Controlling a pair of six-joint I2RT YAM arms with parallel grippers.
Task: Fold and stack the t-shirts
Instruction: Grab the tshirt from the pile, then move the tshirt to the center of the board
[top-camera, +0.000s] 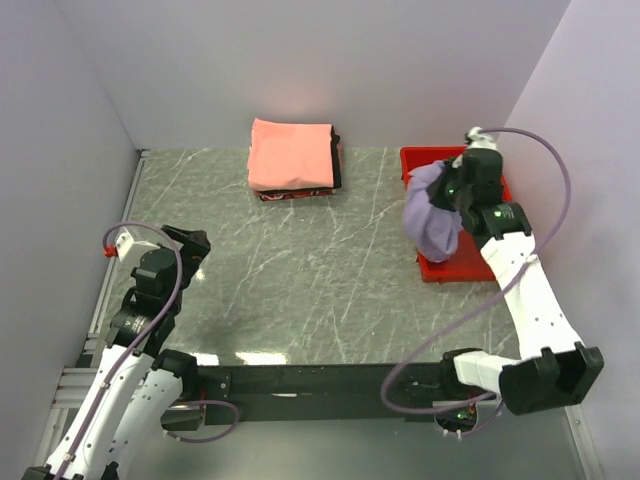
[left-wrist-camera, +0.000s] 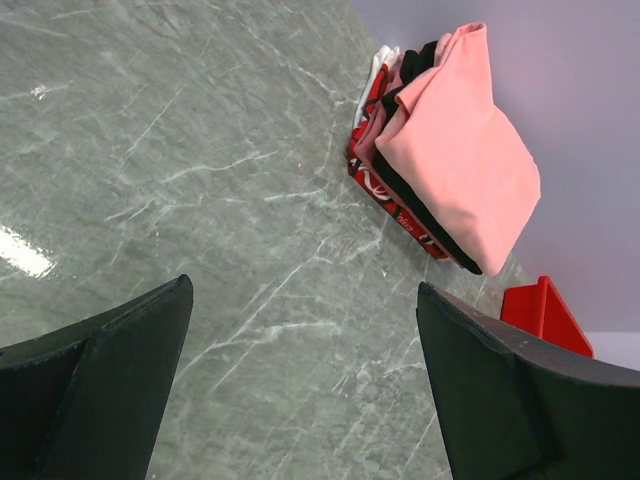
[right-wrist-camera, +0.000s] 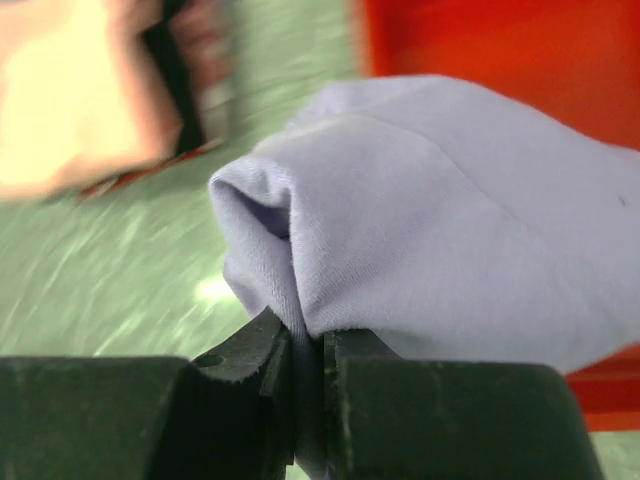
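A lavender t-shirt (top-camera: 432, 218) hangs bunched from my right gripper (top-camera: 455, 192), over the left edge of the red tray (top-camera: 448, 265). In the right wrist view the gripper (right-wrist-camera: 310, 370) is shut on a fold of the lavender cloth (right-wrist-camera: 430, 230). A stack of folded t-shirts stands at the back of the table: salmon-pink (top-camera: 290, 153) on top, black (top-camera: 336, 160) and dark red (top-camera: 290, 194) below. It also shows in the left wrist view (left-wrist-camera: 455, 150). My left gripper (top-camera: 190, 243) is open and empty above bare table (left-wrist-camera: 300, 330) at the near left.
The red plastic tray sits at the back right, and a corner of it shows in the left wrist view (left-wrist-camera: 540, 315). Grey walls close the back and both sides. A metal rail (top-camera: 300, 380) with both arm bases runs along the near edge.
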